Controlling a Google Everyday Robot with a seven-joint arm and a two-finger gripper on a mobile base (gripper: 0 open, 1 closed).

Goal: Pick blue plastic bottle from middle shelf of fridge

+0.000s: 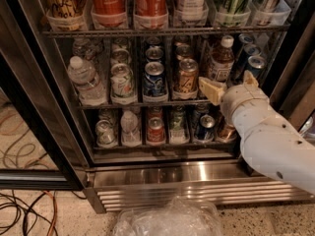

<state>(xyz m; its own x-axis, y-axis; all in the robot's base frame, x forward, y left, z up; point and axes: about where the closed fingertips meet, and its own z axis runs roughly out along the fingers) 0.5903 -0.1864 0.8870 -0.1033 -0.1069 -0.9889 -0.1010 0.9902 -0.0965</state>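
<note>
My claw (227, 81) sits open just before the blue plastic bottle (221, 58) at the right of the fridge's (162, 175) middle shelf (123, 103). I'd advance level, straddling its label, clear of the blue cans (252, 63), then close.

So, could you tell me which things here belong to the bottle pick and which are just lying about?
Job: blue plastic bottle, middle shelf, fridge, gripper at the shelf front, below the bottle.
Lying about: clear water bottle, cans, cola bottles above, floor cables, crumpled plastic on the floor.

blue plastic bottle (221, 58) on middle shelf (147, 103), gripper (229, 84) just before it
</note>
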